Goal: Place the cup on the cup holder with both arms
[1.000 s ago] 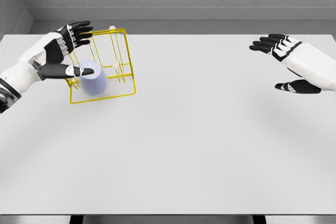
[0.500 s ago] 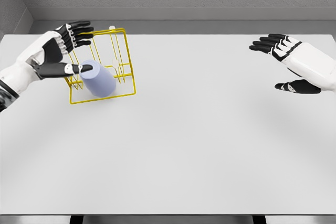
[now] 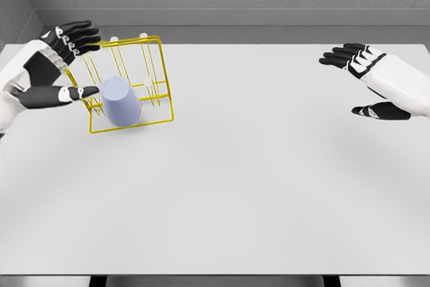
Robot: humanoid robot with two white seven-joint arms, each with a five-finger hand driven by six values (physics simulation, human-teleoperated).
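Backdrop: grey textured wall runs behind a white table [image 3: 255, 186] that fills nearly my whole head view; a darker grey strip lies between the wall and the table's far edge.
Cup holder: I see a yellow wire rack [image 3: 134, 85] at the far left of the table, with thin upright pegs, some tipped with small white caps, and a rectangular wire base lying on the table.
Cup: a pale lavender-blue cup [image 3: 121, 101] sits inside the rack's frame at its front left part, mouth down, closed bottom up, tilted slightly. From this angle I cannot tell whether it sits over a peg or only rests among the wires.
Left hand: my left hand [image 3: 54, 65] is at the left edge, just beside the rack, fingers released and spread. The upper fingers [image 3: 75, 33] reach over the rack's top left corner; the thumb points right, its tip at the cup's upper rim. I cannot tell whether it touches. It grips nothing.
Right hand: my right hand [image 3: 369, 82] hovers above the far right side of the table, well apart from rack and cup, palm turned inward, fingers extended and relaxed, thumb low, holding nothing.
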